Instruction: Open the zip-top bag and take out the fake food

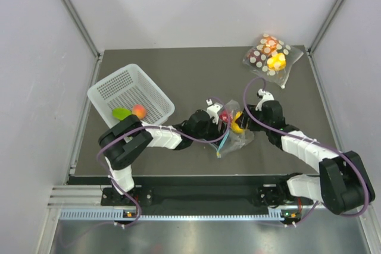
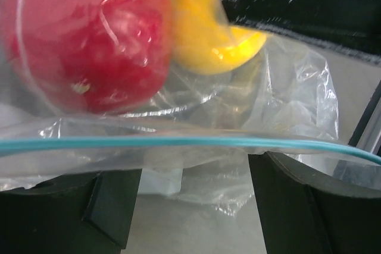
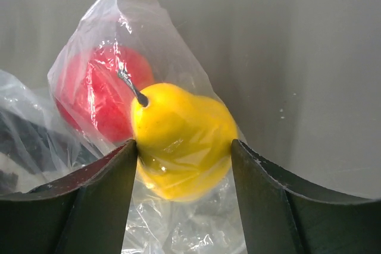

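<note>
The clear zip-top bag (image 1: 237, 138) lies mid-table between both arms. Its teal zip strip (image 2: 178, 141) runs straight across the left wrist view. Just past it sit a red fruit (image 2: 89, 40) and a yellow one (image 2: 202, 34) of the fake food. My left gripper (image 2: 195, 206) is at the bag's mouth, open, fingers wide apart with loose film over them. My right gripper (image 3: 184, 171) is closing on the yellow pear (image 3: 181, 138) through the plastic, a finger pressed to each side. The red fruit (image 3: 101, 96) lies behind it. A green piece (image 1: 122, 113) and a peach-orange piece (image 1: 139, 110) rest in the basket.
A white mesh basket (image 1: 143, 84) stands at the left of the dark mat. A clear polka-dot bag (image 1: 271, 55) with yellow and orange pieces lies at the back right corner. Grey walls close in the table on three sides.
</note>
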### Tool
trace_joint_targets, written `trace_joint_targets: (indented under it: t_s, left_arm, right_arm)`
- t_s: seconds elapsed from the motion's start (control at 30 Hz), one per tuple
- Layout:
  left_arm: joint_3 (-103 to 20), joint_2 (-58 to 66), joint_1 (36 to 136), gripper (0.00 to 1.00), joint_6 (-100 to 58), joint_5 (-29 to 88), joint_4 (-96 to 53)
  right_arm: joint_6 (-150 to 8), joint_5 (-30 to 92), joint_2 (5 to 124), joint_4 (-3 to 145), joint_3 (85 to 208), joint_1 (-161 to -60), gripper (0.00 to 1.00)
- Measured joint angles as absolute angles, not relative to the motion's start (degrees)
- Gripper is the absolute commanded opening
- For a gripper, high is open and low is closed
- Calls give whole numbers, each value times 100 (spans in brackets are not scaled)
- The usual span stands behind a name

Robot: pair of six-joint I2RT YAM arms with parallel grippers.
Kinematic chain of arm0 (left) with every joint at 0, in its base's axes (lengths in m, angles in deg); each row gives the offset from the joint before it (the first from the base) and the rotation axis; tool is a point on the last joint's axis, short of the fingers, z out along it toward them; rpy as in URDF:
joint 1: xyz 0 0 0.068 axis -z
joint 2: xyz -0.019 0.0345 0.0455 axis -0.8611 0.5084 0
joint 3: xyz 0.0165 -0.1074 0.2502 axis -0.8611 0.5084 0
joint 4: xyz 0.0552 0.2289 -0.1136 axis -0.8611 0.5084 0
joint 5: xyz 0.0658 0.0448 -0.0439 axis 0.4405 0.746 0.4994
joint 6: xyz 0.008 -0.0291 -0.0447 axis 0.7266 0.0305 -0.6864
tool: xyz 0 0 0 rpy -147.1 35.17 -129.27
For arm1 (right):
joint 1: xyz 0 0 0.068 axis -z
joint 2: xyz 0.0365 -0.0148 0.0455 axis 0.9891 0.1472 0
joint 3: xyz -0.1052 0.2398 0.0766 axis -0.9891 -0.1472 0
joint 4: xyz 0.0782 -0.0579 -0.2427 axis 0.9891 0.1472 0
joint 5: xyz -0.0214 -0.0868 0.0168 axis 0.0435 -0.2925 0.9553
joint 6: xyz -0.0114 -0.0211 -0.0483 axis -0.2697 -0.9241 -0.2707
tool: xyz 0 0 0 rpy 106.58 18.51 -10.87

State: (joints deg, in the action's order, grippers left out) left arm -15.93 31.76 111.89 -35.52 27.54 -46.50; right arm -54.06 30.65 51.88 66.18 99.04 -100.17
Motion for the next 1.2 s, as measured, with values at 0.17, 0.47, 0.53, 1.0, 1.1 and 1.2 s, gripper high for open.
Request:
trace_joint_targets:
  t_s: [0.17,0.47,0.53,1.0,1.1,1.2]
  left_arm:
    - [-1835,3429,11189,76,-3591,2751,-4871]
    - [-1864,3526,11189,78,-3639,2756,-5356]
    - [-1864,3526,11189,79,-3635,2767,-5429]
    - [-1864,3770,11211,80,-3235,3344,-5483]
    - [-1862,3784,11215,80,-3095,3547,-5516]
    - [-1800,3781,11230,80,-2949,3637,-5625]
  right_arm:
    - [-5376,3264,5411,6078,9829,-10017,28]
    - [-5277,3727,5529,5593,9886,-10023,0]
    - [-5277,3823,5562,5575,9891,-10026,0]
    - [-5155,4374,5534,5726,9877,-10126,0]
    - [-5102,4551,5433,5993,9834,-10174,0]
    - [-5105,4634,5403,6216,9832,-10179,0]
